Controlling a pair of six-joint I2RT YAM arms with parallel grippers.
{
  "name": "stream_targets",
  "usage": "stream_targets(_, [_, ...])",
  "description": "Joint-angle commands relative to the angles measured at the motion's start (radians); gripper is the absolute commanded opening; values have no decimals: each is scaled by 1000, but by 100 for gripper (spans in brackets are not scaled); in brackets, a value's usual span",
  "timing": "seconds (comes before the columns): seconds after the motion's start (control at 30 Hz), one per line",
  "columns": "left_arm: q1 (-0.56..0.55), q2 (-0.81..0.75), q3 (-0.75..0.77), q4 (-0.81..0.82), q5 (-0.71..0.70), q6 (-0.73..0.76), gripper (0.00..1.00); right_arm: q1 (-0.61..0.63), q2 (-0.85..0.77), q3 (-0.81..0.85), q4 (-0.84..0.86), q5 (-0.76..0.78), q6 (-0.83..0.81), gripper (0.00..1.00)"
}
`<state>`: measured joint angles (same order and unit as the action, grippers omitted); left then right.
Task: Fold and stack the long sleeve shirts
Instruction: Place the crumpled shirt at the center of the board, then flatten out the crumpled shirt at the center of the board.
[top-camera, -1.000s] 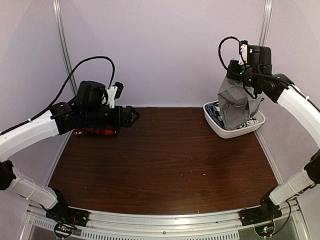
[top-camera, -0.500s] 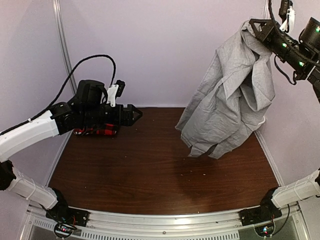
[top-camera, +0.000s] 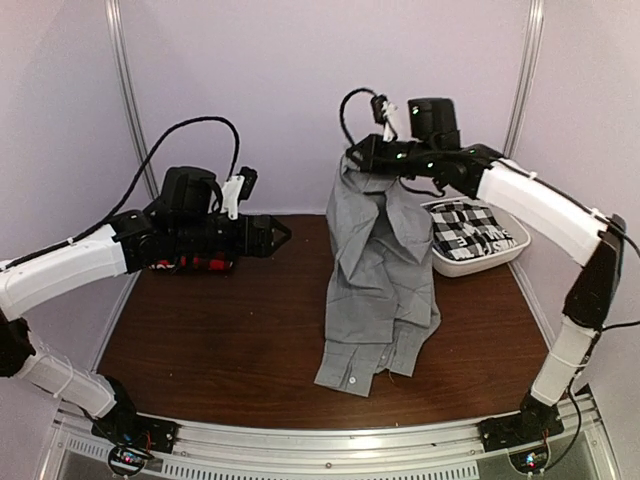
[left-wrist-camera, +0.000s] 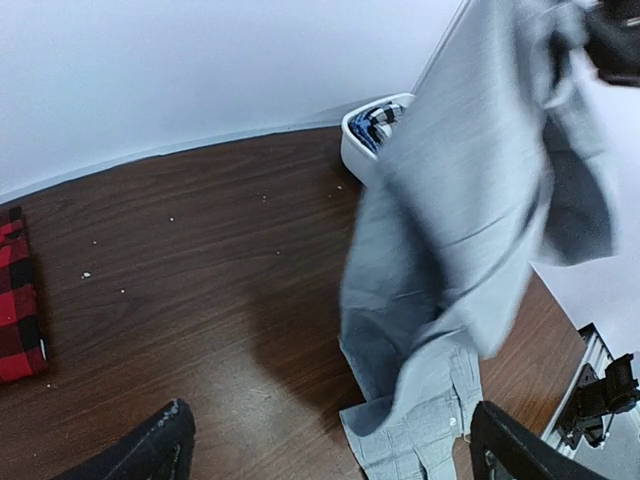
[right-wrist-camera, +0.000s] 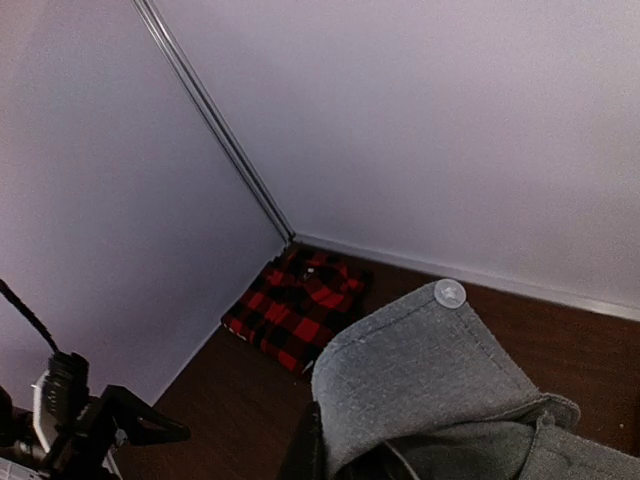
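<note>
Right wrist view: right gripper pinched fully closed on a bunched edge of grey shirt, button visible on top of the fold; own fingers mostly hidden under cloth. Top view: shirt hangs from that pinch, high at about 1 o'clock of table. It drapes down crumpled, with the hem and a buttoned cuff lying fairly flat on the wood toward 5 o'clock. Left gripper spread wide, holding nothing, hovering at 10 o'clock, well apart from grey cloth. Under it plaid shirt, looks folded, at the 10 o'clock corner. White bin at 2 o'clock, checked cloth inside, just beside the hanging shirt.

Risks, judged: single-point pinch on a thick wad, so cloth could slide out if swung. Lower part already fairly flat on the table, but lowering now likely traps twists and a buried sleeve, no flat spread. Hanging side may snag the bin rim. Left needs a second corner first.
</note>
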<state>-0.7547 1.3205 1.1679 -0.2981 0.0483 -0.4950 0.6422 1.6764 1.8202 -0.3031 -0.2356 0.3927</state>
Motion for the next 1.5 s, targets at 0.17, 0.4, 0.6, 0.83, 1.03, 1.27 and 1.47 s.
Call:
stream_targets(0.17, [4, 157, -140, 189, 134, -45, 96, -8, 349, 35, -72, -39, 18, 27])
stream_targets(0.4, [-14, 290, -159, 259, 161, -93, 94, -1, 247, -73, -104, 187, -17, 69])
stream_targets(0.6, [-50, 389, -151, 313, 200, -162, 92, 4, 77, -329, -91, 335, -29, 78])
stream_targets(0.83, [-95, 463, -145, 331, 198, -199, 89, 39, -81, -621, -50, 340, -13, 72])
stream_targets(1.03, [-140, 548, -108, 338, 219, -220, 83, 47, -139, -751, -17, 348, 27, 72])
stream_targets(1.27, [-177, 625, -65, 362, 226, -267, 72, 47, -140, -798, 17, 355, 49, 71])
stream_targets(1.47, [-179, 637, -65, 395, 187, -310, 48, 47, -129, -803, 19, 370, 53, 71])
